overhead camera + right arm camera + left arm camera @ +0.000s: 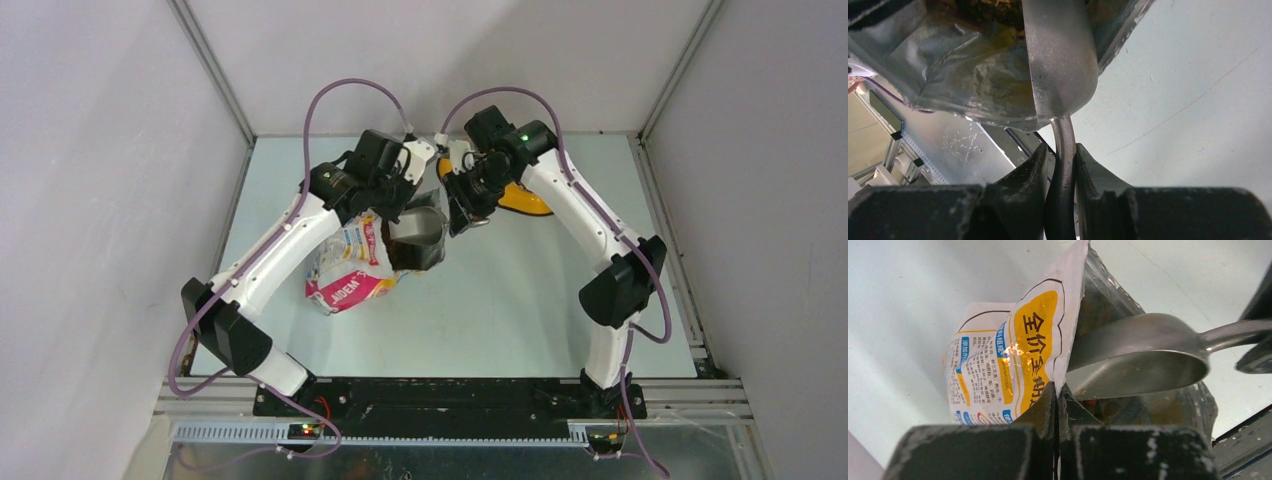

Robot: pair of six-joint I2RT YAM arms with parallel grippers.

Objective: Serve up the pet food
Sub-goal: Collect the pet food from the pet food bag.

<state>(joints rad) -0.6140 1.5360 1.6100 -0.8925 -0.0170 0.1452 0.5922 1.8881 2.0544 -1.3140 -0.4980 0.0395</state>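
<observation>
The bag point(350, 265) is the fixed mark here: a glossy white, orange and pink pouch that lies on the pale tabletop point(500, 310), its printed face turned up and its torn mouth facing the far right. The left gripper point(1057, 399) is clamped on the bag's mouth, its two fingers pressed together on the white upper lip, which they lift so that the silver lining shows. From the overhead view this gripper sits at the bag's far end, right above the opening.

The scoop point(1140, 357), grey metal, reaches into the bag's mouth from the right. Its bowl lies partly inside the opening, on its side with the hollow turned towards the left wrist camera, and its handle runs out of the bag to the right. The right gripper point(1064, 156) is closed on that handle just outside the bag, one finger on each side of the thin shaft, close behind the bowl.

The pet food point(998, 6) is inside the bag, deep behind the scoop's bowl; only a few brown and tan bits show there against the lining, and I cannot tell whether any lies in the bowl.

A yellow feeder point(525, 200) stands on the tabletop to the right of the bag and farther back, largely hidden by the right arm
</observation>
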